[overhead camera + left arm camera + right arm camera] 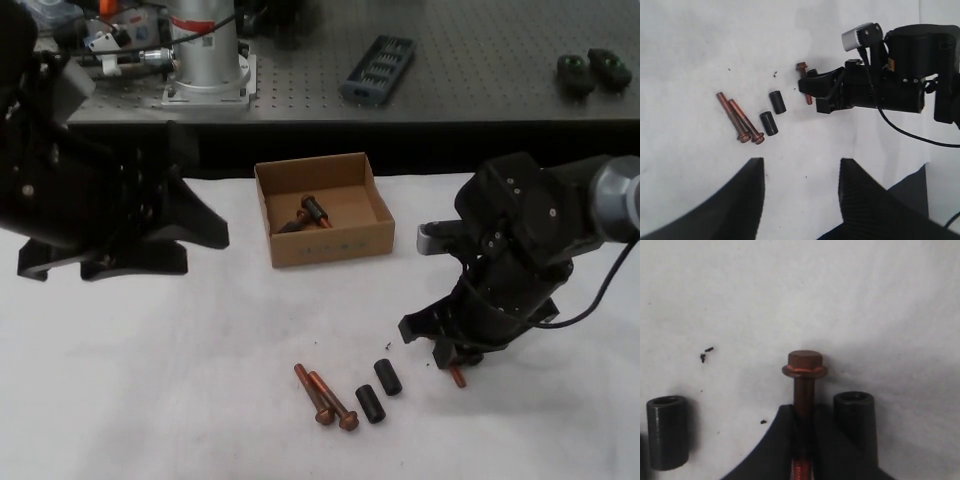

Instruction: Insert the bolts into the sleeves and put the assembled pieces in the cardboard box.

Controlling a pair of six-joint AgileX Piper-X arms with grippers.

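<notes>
Bolts [322,396] and sleeves [371,403] lie loose near the front edge of the tabletop [150,390], which is covered in white cloth. By the left edge, the left gripper [801,163] hangs above the cloth with its fingers spread wide and nothing between them. Near the middle of the back edge sits the cardboard box [330,245], open at the top, with dark assembled pieces [306,213] lying inside. In front of the box, the two loose bolts lie side by side, their heads toward the front edge. Just to their right the two loose sleeves lie close together but apart, and neither touches a bolt. Further right, the right gripper [804,412] is low over the cloth, its fingers closed on the shank of a third bolt [805,371], whose head sticks out past the fingertips. A third sleeve [855,412] lies just beside that shank, partly behind one finger.
</notes>
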